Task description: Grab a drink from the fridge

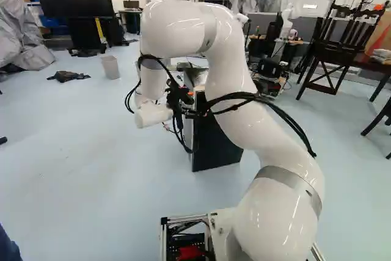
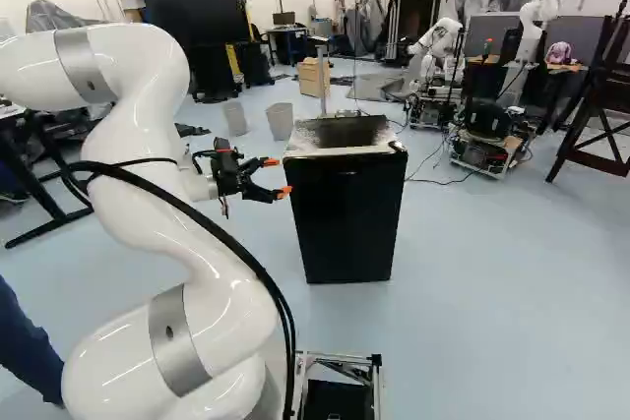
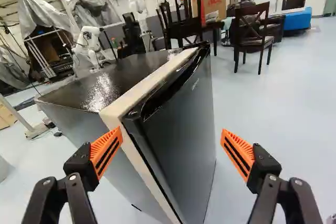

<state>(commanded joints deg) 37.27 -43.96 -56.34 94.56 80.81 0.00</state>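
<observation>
In the right base view my gripper (image 2: 277, 176) is just left of the upper part of the black fridge (image 2: 345, 218), its orange-padded fingers spread apart. The wrist view shows the gripper (image 3: 170, 139) open, with the fridge (image 3: 181, 129) ahead; one top corner and the door's edge appear between the two fingers, and neither finger visibly grips anything. The fridge door looks closed, with a dark handle recess along its top. Its inside is hidden, and no drink can be seen. My arm partly covers the fridge in the left base view.
Two waste bins (image 2: 280, 121) stand on the floor behind the fridge, near a wooden drawer unit (image 2: 313, 77). Another robot (image 2: 487, 130) is farther back on the right. A dark chair (image 3: 253, 35) stands beyond the fridge. A person's leg (image 2: 30, 346) shows beside my arm.
</observation>
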